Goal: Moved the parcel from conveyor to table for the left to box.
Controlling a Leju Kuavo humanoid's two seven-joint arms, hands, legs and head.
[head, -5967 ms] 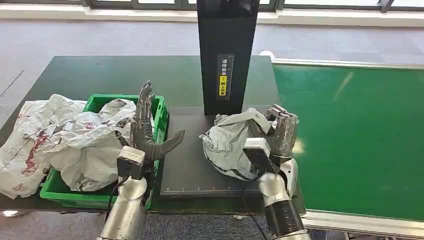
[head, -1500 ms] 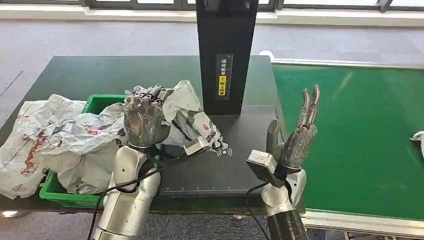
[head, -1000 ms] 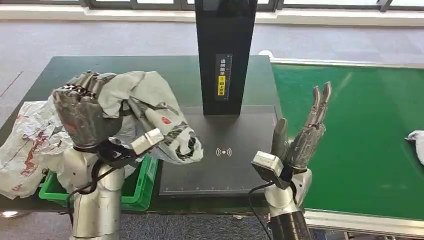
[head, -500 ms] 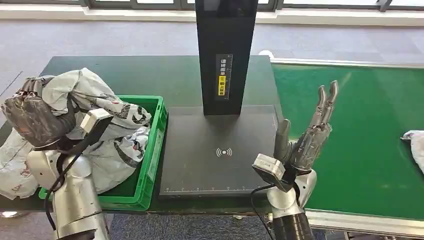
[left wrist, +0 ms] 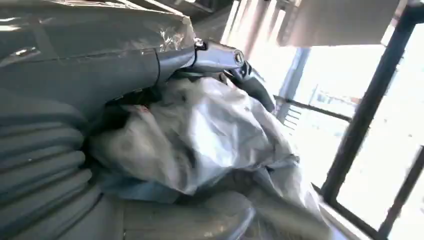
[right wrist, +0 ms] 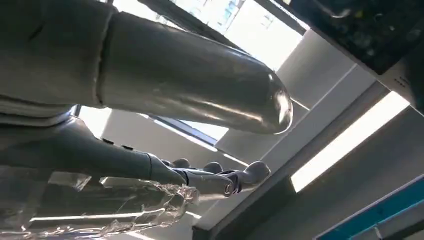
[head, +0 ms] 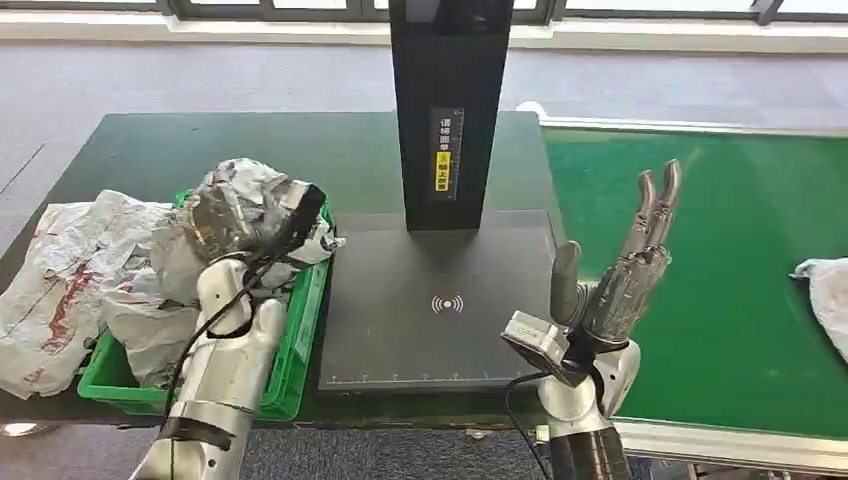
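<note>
My left hand grips a crumpled grey parcel just above the green box, at its far right corner. In the left wrist view the grey parcel lies in the palm with the fingers curled over it. My right hand is raised at the table's right edge beside the conveyor, fingers straight up and apart, holding nothing. The right wrist view shows its thumb and fingers spread with nothing between them. Another pale parcel lies on the green conveyor at the far right edge.
The green box holds several crumpled white bags, and more of them spill over the table's left side. A black scanner pad lies in the middle, with a tall black column behind it.
My left hand has swung back from the far left to above the box, still holding the parcel. The right hand has barely moved. The parcel on the conveyor has come a little further in.
</note>
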